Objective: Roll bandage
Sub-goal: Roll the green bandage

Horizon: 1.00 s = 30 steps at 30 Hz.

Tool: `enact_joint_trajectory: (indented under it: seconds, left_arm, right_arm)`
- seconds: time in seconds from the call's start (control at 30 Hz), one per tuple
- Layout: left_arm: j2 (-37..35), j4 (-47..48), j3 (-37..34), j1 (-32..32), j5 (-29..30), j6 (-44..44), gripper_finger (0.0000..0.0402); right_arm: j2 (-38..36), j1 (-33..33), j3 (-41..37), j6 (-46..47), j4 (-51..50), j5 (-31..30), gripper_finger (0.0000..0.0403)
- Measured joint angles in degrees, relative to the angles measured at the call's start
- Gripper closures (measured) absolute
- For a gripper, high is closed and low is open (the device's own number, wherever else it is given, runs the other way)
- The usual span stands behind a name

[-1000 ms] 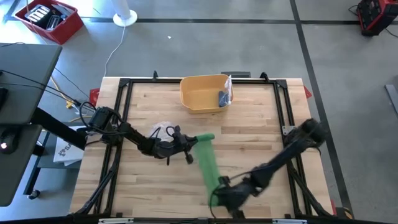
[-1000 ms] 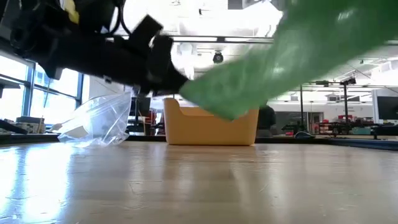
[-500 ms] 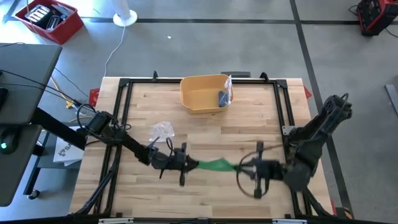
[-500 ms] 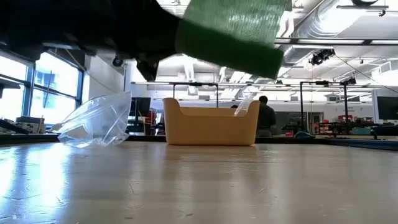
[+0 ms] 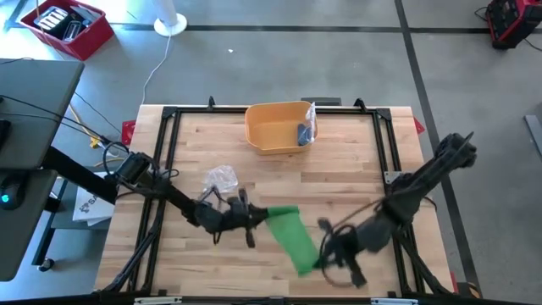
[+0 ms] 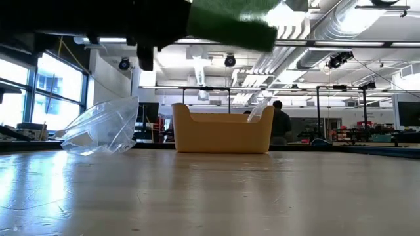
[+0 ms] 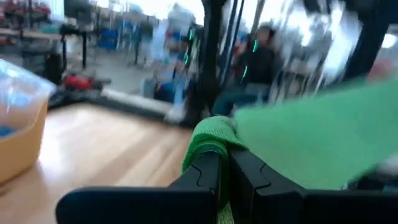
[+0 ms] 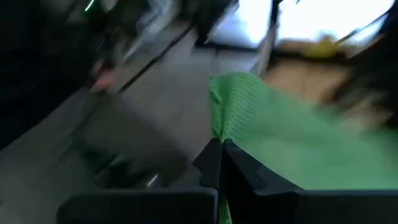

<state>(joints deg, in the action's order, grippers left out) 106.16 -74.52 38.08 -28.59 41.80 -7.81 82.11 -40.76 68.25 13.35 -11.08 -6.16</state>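
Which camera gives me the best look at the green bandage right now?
The high view: it shows the whole green bandage stretched between the left hand and the right hand, above the table. The low view catches only one strip overhead. Each wrist view shows just the end pinched in that hand's shut fingers.

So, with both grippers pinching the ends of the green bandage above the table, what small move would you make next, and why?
Probably turn the right gripper to start winding its end toward the left gripper. Both are shut on the bandage, which hangs between them as a flat strip, clear of the table, with a short roll already formed at the left gripper.
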Motion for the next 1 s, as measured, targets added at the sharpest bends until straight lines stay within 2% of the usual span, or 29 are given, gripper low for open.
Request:
enact_joint_trajectory:
  seconds: [0.1,0.13,0.27,0.37,0.47,0.67,0.8,0.93,1.0]
  left_arm:
    - [-0.42,-13.86,-3.56,2.00,-5.25,-0.03,0.0396]
    - [-0.66,-15.49,-4.49,2.49,-7.48,-0.76,0.0396]
    - [-2.72,-15.48,-6.07,3.90,-13.88,-9.02,0.0396]
    - [-3.20,-14.86,-5.85,3.56,-15.74,-10.69,0.0396]
    - [-3.40,-15.44,-5.60,2.71,-13.40,-6.42,0.0396]
    - [-3.36,-15.39,-5.74,2.05,-0.46,4.68,0.0396]
    - [-3.36,-15.41,-5.74,3.34,0.37,6.52,0.0396]
    - [-3.36,-15.41,-5.63,4.32,-1.63,3.87,0.0396]
    - [-3.34,-15.42,-4.76,4.73,-3.76,2.13,0.0396]
  right_arm:
    - [4.99,-1.98,0.00,5.80,-2.47,1.91,0.0403]
    - [6.48,-2.45,0.00,7.77,-3.49,1.91,0.0403]
    - [11.56,-2.92,0.00,13.78,-6.78,1.16,0.0403]
    - [14.41,-2.90,0.00,16.59,-7.63,0.33,0.0403]
    - [16.13,-2.81,-0.02,18.33,-3.92,1.36,0.0403]
    - [16.28,-6.63,-0.02,23.31,14.98,7.83,0.0403]
    - [16.28,-10.34,0.02,25.52,20.75,6.23,0.0403]
    - [16.28,-12.03,0.02,25.32,19.44,-0.16,0.0403]
    - [16.26,-11.34,0.02,25.12,15.62,-3.28,0.0403]
